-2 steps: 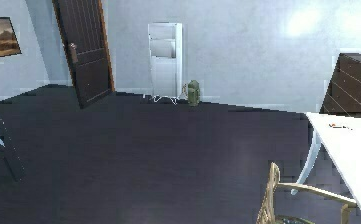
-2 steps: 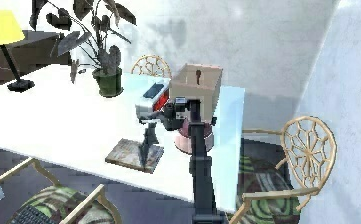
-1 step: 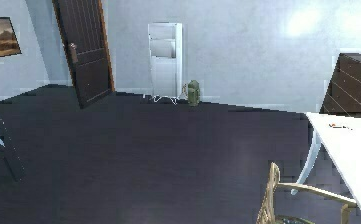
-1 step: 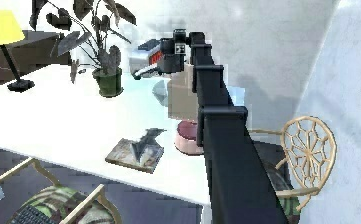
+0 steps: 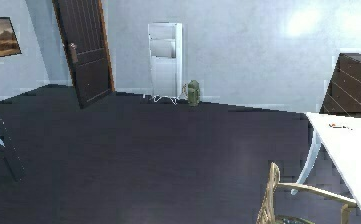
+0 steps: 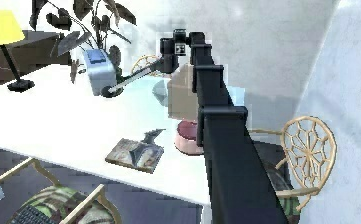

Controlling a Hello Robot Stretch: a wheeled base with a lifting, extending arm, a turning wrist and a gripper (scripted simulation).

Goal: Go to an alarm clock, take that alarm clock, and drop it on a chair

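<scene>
Eyeing boxy blue-grey alarm clock (image 6: 96,70): stood on white table (image 6: 58,125), just left of gripper (image 6: 118,89). Couldn't tell if gripper held anything. Judged clock light, rigid, slick-cased; best taken by flat sides. Wicker chair (image 6: 306,150) sat well right of gripper.

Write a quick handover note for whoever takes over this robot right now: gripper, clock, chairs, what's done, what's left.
Gripper: out over the white table, at a boxy grey-and-white thing, probably the alarm clock; cannot tell whether it holds anything.
Chairs: a wicker chair at the arm side view's right, a second chair at its lower left.
Done: robot is at the clock.
Left: secure and lift the clock, then drop it on a chair.
</scene>
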